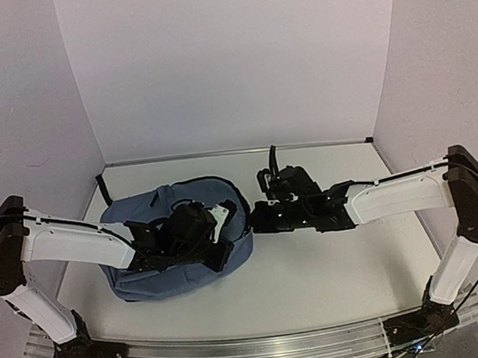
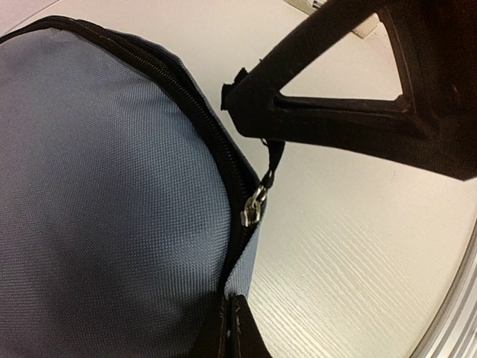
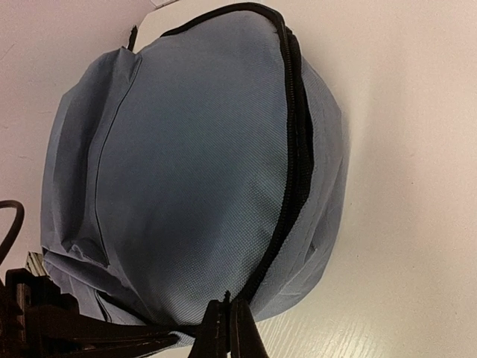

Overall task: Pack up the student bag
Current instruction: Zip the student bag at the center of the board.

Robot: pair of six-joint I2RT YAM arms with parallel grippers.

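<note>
At the bottom centre, the left gripper point(image 2: 232, 330) is clamped tight on the backpack point(image 2: 112, 194) fabric. The right gripper point(image 3: 229, 332), fully closed, holds the zip pull point(image 2: 273, 159).

White table point(image 1: 320, 282) between white walls point(image 1: 234, 58), metal rail point(image 1: 258, 347) along its near edge

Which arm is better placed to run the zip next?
Right, likely. The right gripper is shut on the pull cord by the slider; the left gripper only pinches the bag beside the zip, bracing it.
</note>
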